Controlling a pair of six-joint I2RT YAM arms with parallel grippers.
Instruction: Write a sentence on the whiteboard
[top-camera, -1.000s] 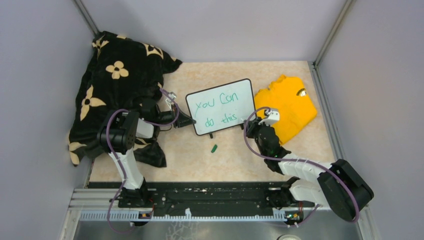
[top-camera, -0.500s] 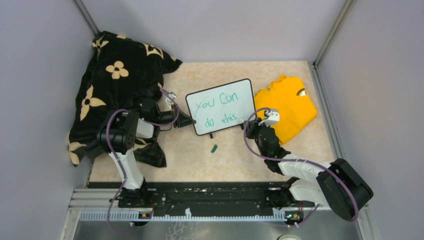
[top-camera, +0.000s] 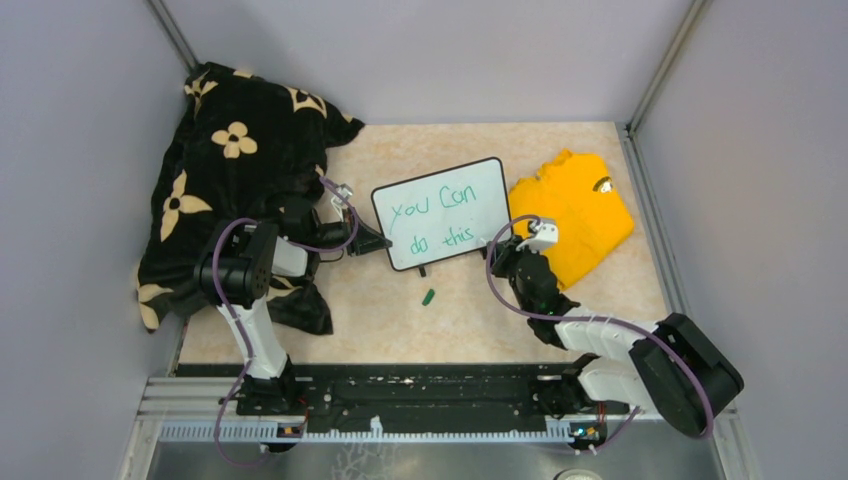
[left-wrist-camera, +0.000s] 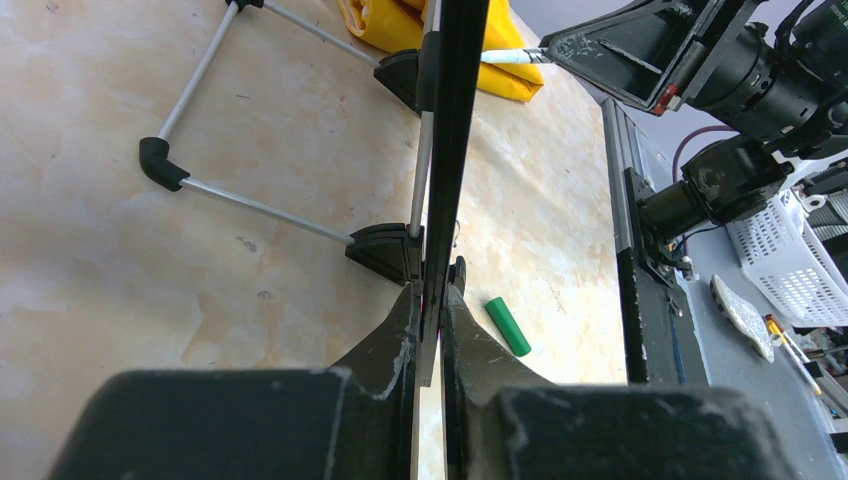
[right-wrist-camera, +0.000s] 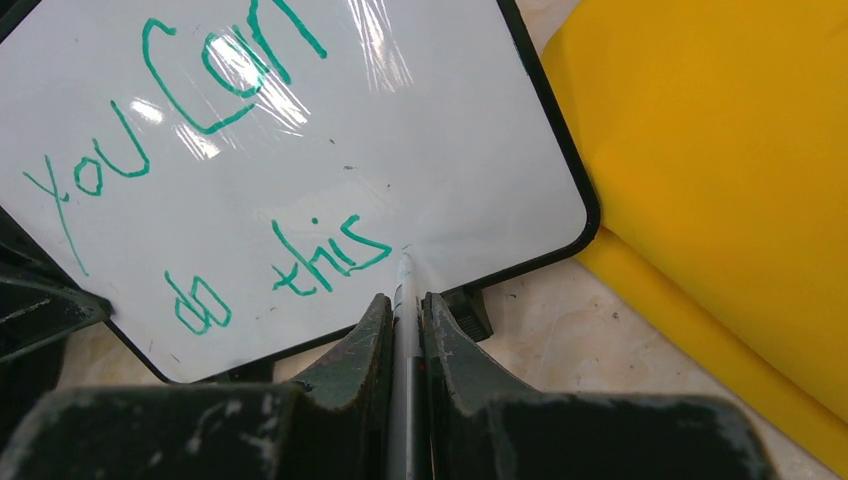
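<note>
Nearest you on the counter (top-camera: 380, 330), a small green cap (top-camera: 428, 297) lies on its own, just in front of the whiteboard's lower edge and between the two arms.

Your right end effector (right-wrist-camera: 405, 305) is pinching a white marker (right-wrist-camera: 404, 345), its fingers pressed against the barrel on either side. The marker's tip touches the board face just right of the word "this", near the lower right corner.

Your left end effector (left-wrist-camera: 432, 300) is clamped on the whiteboard's (top-camera: 482, 200) left edge near the lower corner, one finger on the front of the frame and one on the back.

The whiteboard stands near the middle of the counter, propped on its black feet and a wire stand (left-wrist-camera: 250, 205) behind it, with its written face turned toward the arms. In green ink it reads "you Can" on the upper line and "do this" on the lower.

A folded yellow shirt (top-camera: 585, 210) lies flat just right of the board and runs behind it; the right arm's wrist reaches in over its near corner.

Farthest back on the left, a black blanket (top-camera: 235, 150) with cream flower shapes is heaped over the counter's corner and trails down beside the left arm.
</note>
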